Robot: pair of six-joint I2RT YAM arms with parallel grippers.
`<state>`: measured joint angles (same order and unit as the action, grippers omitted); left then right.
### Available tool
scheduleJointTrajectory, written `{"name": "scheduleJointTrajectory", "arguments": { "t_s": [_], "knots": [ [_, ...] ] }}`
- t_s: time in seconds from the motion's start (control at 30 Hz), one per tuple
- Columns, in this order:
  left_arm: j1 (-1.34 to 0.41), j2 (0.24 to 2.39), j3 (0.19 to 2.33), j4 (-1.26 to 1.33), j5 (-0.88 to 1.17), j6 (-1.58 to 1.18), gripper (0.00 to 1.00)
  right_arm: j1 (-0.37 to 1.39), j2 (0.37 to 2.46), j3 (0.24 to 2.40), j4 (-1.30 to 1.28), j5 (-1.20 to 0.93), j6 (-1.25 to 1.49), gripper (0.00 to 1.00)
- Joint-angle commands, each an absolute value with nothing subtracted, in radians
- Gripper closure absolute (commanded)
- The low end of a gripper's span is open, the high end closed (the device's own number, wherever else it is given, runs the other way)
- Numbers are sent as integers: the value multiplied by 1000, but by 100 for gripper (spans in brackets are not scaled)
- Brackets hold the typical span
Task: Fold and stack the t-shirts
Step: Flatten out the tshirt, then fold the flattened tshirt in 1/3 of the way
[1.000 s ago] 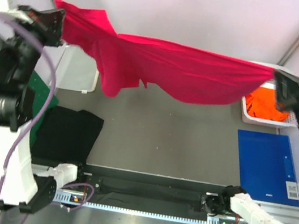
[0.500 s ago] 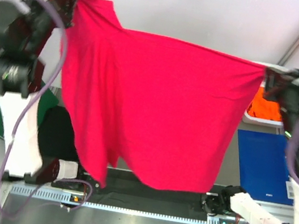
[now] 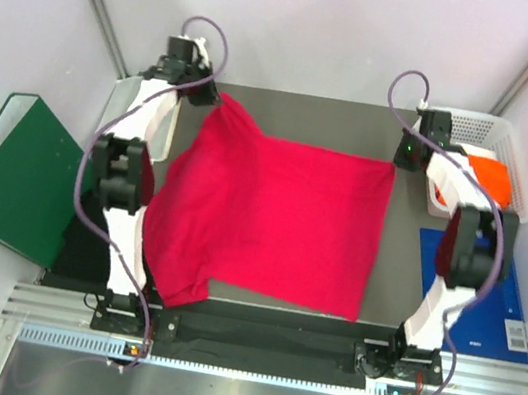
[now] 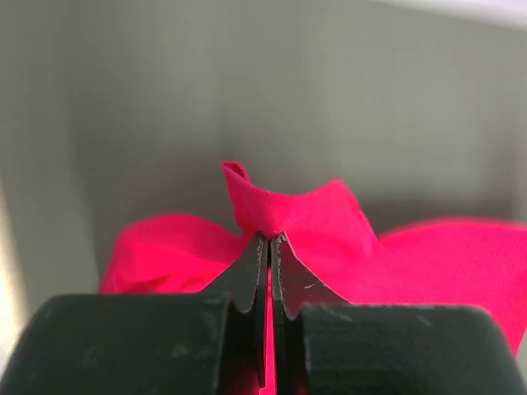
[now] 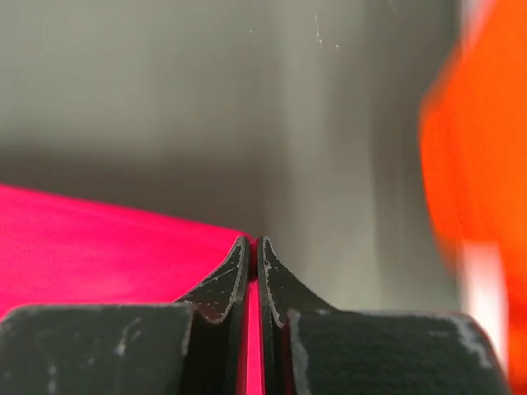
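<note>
The crimson-pink t-shirt (image 3: 271,214) lies spread on the grey tabletop (image 3: 308,114), its far corners pinched by the left pincer (image 4: 269,239) and right pincer (image 5: 254,243), between pale walls (image 3: 303,22).

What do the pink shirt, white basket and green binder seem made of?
Crimson-pink t-shirt: soft matte cloth, probably cotton knit; it wrinkles and curls at its pinched corners. White basket: likely rigid plastic, with a slotted wall. Green binder: stiff board, smooth dull cover, straight edges.
</note>
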<state>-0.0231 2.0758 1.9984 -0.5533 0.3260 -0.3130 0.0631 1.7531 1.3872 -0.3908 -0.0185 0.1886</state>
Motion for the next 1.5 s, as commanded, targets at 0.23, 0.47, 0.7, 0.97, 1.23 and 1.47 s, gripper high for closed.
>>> {"name": "scheduleJointTrajectory", "arguments": {
  "t_s": [0.23,0.47,0.7,0.97,1.23,1.47],
  "knots": [
    [-45,2398,2385,-640,226,-431,100,15,2260,2150,-579,-98,183,100],
    [-26,2419,2477,-606,132,-541,100,8,2359,2269,-601,-104,232,100],
    [-8,2389,2459,-630,230,-542,100,8,2293,2157,-586,-117,265,100],
    [-9,2194,2102,-660,276,-558,100,8,2195,1971,-623,-149,267,100],
    [-11,2036,1959,-699,216,-532,100,8,2085,1867,-652,-117,250,100],
    [-14,1988,1893,-791,224,-488,100,8,2085,1818,-673,-126,261,100]
  ]
}}
